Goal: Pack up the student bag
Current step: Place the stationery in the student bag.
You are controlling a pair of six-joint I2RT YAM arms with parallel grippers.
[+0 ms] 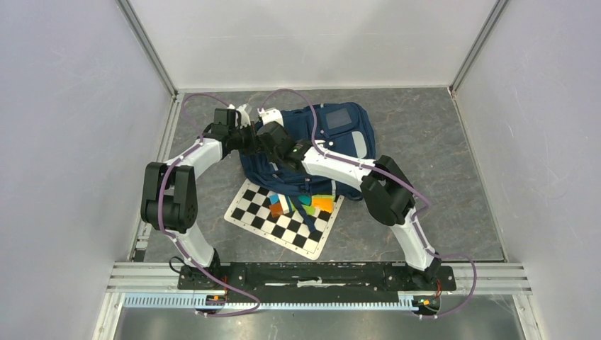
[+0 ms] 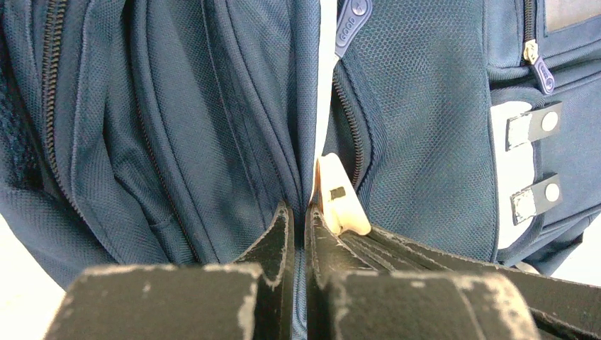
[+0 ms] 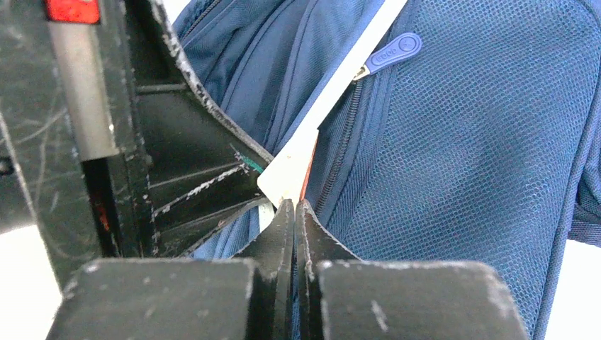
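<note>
The student bag, navy blue, lies at the back middle of the table. Both grippers meet at its left edge. My left gripper comes in from the left, and its jaws are shut on a fold of the bag's fabric, with blue cloth pinched between them. My right gripper reaches over the bag, shut on a small pale piece with an orange-red edge. A pale flat edge shows between the folds just beyond the tips; I cannot tell what it is. A blue zipper pull hangs above.
A black-and-white checkerboard lies in front of the bag with several coloured blocks on it, partly under the bag's lower edge. Enclosure walls stand on the left, right and back. The bag's white patch is on the right.
</note>
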